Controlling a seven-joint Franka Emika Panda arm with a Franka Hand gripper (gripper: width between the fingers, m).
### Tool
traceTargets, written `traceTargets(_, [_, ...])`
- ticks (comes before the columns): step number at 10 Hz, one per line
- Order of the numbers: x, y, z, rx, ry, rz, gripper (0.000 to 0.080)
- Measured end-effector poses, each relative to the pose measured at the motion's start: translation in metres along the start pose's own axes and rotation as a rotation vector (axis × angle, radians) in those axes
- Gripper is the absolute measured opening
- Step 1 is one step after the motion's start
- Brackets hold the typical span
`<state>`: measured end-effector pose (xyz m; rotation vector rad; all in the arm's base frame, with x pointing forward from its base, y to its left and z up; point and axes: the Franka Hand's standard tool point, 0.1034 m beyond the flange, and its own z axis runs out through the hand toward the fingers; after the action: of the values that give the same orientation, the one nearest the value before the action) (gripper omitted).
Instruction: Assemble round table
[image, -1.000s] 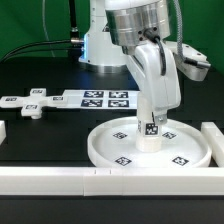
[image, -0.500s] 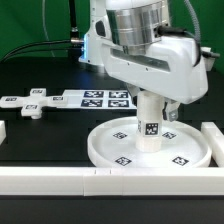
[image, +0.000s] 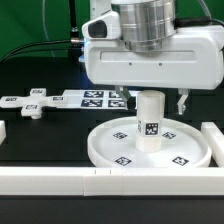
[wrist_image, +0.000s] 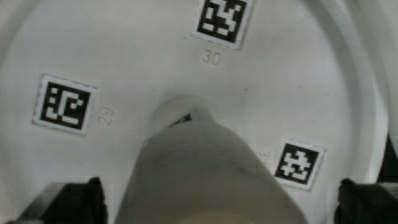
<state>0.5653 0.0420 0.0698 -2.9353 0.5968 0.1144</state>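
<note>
- Exterior view, nearest first: front border bar (image: 60, 180), then the round disc (image: 103, 147) flat on the table.
- Cylinder (image: 150, 122) stands upright on the disc, where it stood a second ago.
- Gripper (image: 152, 100) has swung square-on since then. Its fingers (image: 183, 101) are spread wide either side of the cylinder top, gripping nothing.
- Farther back, the cross-shaped piece (image: 30, 104) lies beside the marker board (image: 100, 98).

Looking down on the white disc (wrist_image: 160, 60), three square tags (wrist_image: 66, 103) in sight. The cylinder (wrist_image: 205, 175) stands on it, rising blurred toward the lens. Two dark fingertips (wrist_image: 71, 200) are spread wide, one on each side of the cylinder.
</note>
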Motion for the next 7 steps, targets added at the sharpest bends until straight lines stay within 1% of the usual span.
traceTargets(2, [0.0001,0.0002,0.0000,0.000,0.000,-0.145,0.0649])
traceTargets(3, [0.0010,0.0000,-0.0011,-0.020,0.002,-0.265,0.0649])
traceTargets(4, [0.0016,-0.0006,-0.0017,-0.034,0.003,-0.382,0.0649])
traceTargets(7, [0.0023,0.0016,-0.0017,-0.036,0.000,-0.605,0.0649])
